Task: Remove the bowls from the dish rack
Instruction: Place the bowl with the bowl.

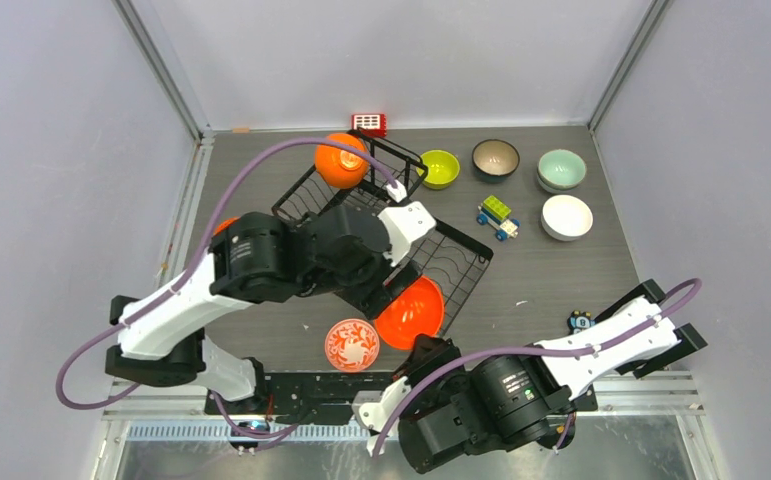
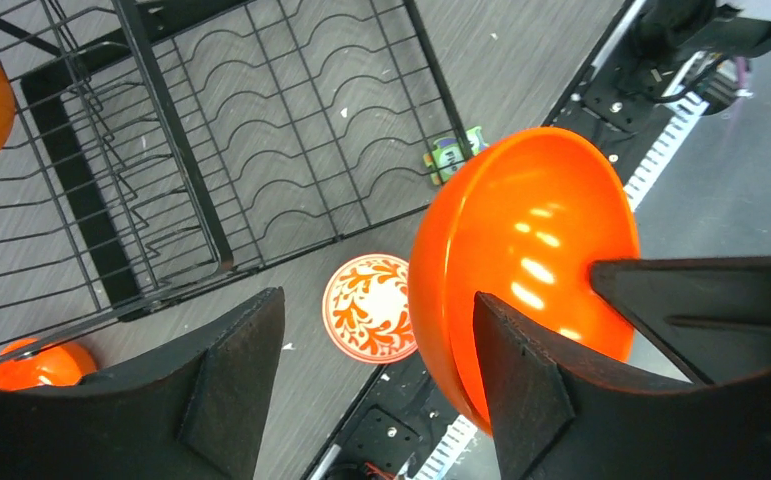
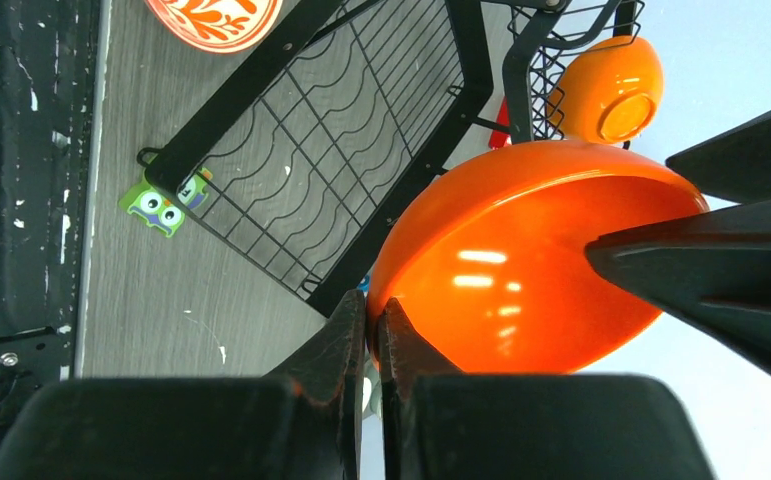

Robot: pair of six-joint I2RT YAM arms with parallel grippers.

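Your left pincer (image 2: 376,300): open wide, around the rim of the orange bowl (image 2: 531,250).
Your right pincer (image 3: 371,312): closed on its rim.

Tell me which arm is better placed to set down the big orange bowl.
Right. The right gripper is pinched shut on the rim of the big orange bowl, while the left gripper hangs open with that bowl's rim between its jaws.
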